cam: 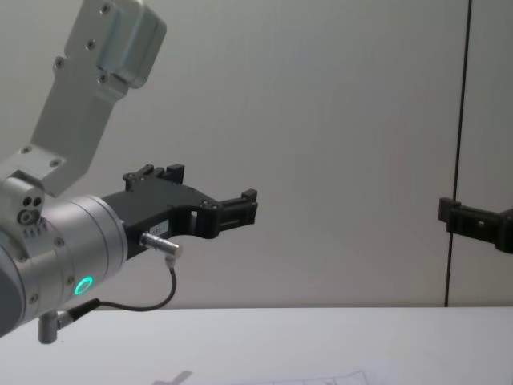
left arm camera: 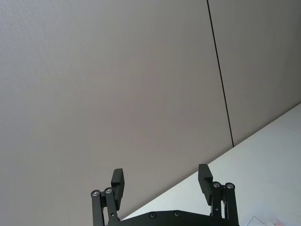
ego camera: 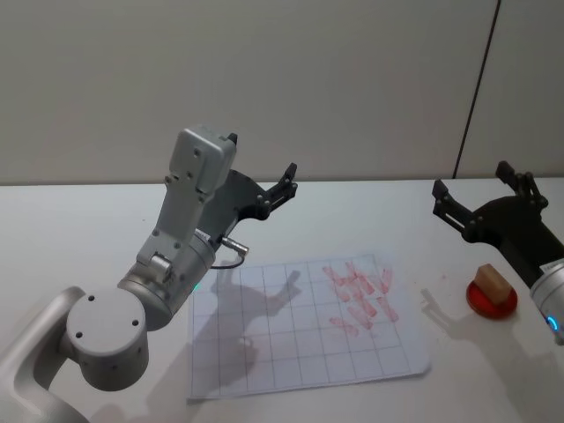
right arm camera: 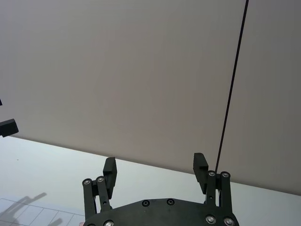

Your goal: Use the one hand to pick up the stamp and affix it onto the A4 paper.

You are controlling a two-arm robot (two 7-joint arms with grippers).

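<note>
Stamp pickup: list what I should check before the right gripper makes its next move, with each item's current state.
1. Right gripper open and empty: ok.
2. Stamp resting on its red pad, nothing covering it: ok.
3. Right gripper lined up over the stamp: not ok; it is raised and points toward the wall.
4. A4 paper lying flat with unstamped squares: ok.
5. Left gripper away from the stamp: ok; it is open and raised at the paper's left side.

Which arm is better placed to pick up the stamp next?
Right. The right tool hangs open close to the stamp on its red pad; the left tool, also open, is raised at the A4 paper's opposite side.
</note>
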